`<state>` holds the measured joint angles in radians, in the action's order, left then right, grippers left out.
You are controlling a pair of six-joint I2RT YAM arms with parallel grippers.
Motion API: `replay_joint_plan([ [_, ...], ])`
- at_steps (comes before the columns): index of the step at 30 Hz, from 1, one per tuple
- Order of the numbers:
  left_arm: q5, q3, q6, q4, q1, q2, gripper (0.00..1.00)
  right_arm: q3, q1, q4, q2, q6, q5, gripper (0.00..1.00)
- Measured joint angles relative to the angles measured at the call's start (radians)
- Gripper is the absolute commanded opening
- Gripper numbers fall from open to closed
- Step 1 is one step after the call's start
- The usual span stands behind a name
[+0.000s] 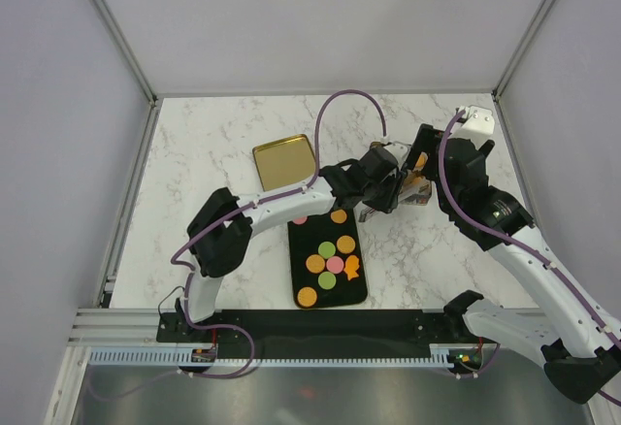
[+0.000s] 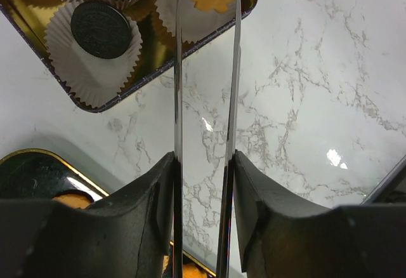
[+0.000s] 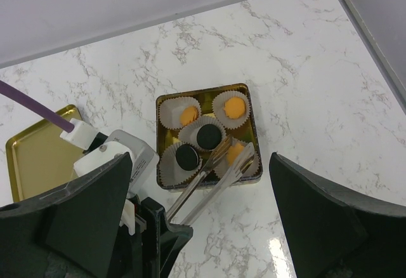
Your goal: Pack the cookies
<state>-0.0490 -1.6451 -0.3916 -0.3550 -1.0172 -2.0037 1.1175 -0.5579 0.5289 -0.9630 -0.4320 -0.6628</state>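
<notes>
Several cookies (image 1: pixel 327 248) in orange, pink and green lie on the black tray (image 1: pixel 349 294). My left gripper (image 2: pixel 203 164) is partly open around metal tongs (image 2: pixel 178 68). The tongs' tips (image 3: pixel 244 154) straddle an orange cookie (image 3: pixel 233 153) in a paper cup inside the square gold tin (image 3: pixel 203 89). That tin also holds two dark cookies (image 3: pixel 208 137) and two more orange ones (image 3: pixel 235 106), each in a white cup. High above the tin, my right gripper (image 3: pixel 200 157) hangs open with nothing in it. From the top view both grippers hide most of the tin (image 1: pixel 419 194).
The tin's gold lid (image 1: pixel 284 161) lies upside down at the back left of the tray. Grey walls ring the marble table (image 1: pixel 213 144). A purple cable (image 1: pixel 349 100) arcs over the left arm.
</notes>
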Motion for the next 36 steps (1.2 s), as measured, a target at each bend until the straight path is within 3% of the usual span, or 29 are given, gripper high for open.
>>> replay_joint_plan([
  [14,0.0,-0.003,0.0,0.014,0.011,-0.031,0.54,0.0,0.0,0.003,0.0,0.001,0.003,0.98],
  [27,-0.002,0.002,0.0,0.014,0.013,-0.024,0.53,0.0,0.0,0.003,0.0,0.002,0.004,0.98],
  [36,-0.034,0.131,-0.001,0.035,0.053,0.166,0.5,0.007,0.0,0.0,-0.015,0.002,0.027,0.98],
])
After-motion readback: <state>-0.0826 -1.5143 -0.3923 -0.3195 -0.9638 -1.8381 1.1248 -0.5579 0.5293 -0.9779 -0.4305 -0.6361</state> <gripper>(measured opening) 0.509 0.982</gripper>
